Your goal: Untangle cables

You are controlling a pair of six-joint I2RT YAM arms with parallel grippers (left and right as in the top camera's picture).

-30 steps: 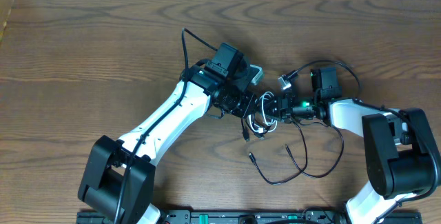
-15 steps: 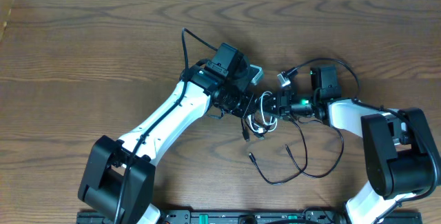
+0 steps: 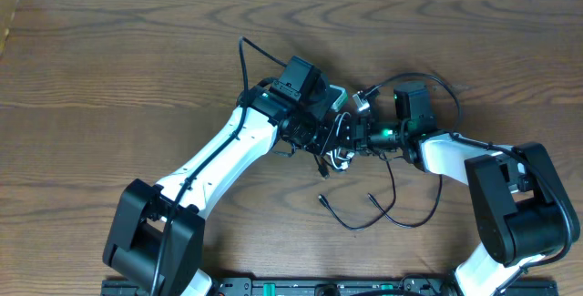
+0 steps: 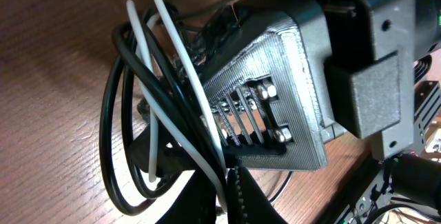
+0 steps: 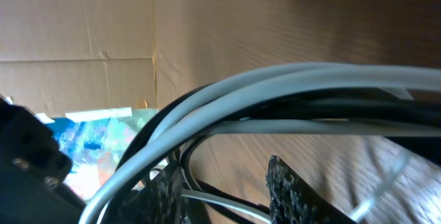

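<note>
The cables are bunched in a knot (image 3: 339, 157) at mid-table, between my two grippers. A thin black cable (image 3: 364, 220) trails from it toward the front. My left gripper (image 3: 330, 134) is at the knot's left. In the left wrist view its jaws (image 4: 231, 198) are shut on the white cable (image 4: 172, 52), with black cable loops (image 4: 110, 114) hanging beside it. My right gripper (image 3: 357, 137) reaches in from the right. Its fingers (image 5: 231, 189) stand apart, with a thin white cable (image 5: 234, 201) and a black one crossing the gap.
The right gripper's grey housing (image 4: 275, 93) sits right against the left jaws. Loops of the bunched white cable cross the right wrist view. Another black wire (image 3: 250, 55) curls behind the left wrist. A small silver plug (image 3: 361, 105) is fixed to the right gripper.
My right gripper has moved left, closing in on the left gripper and the knot. The trailing black loops in front slid left and nearer the grippers. The left arm held still.
</note>
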